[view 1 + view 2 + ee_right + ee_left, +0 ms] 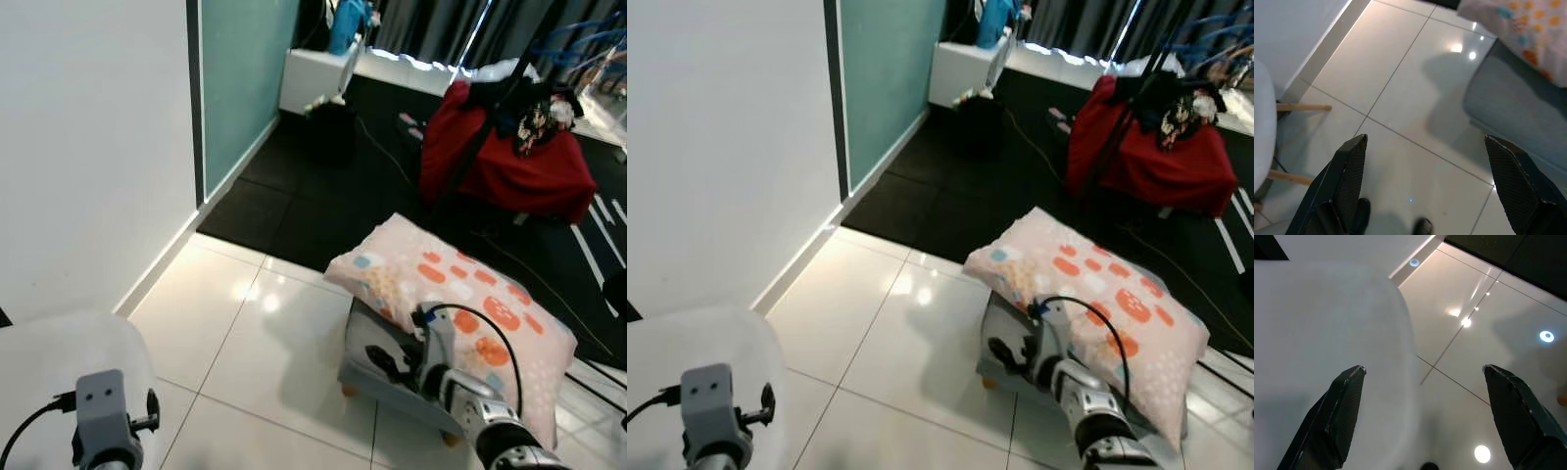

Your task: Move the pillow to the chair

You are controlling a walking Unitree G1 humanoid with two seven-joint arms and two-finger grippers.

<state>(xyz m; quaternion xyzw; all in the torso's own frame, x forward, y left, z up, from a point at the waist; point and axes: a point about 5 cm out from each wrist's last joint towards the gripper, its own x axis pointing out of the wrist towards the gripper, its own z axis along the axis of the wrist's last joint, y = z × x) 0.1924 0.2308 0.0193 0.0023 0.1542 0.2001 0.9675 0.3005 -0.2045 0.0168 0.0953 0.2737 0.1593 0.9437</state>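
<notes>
The pillow [460, 304] lies on a low grey stool [377, 364] at the right, its long axis running from near-right to far-left, just beyond the right hand [1425, 191], which is spread wide and holds nothing. The left hand [1420, 421], also wide and empty, hangs over the white chair [59, 372] at near left, well apart from the pillow, so the right arm is the nearer. No writing can be read.
</notes>
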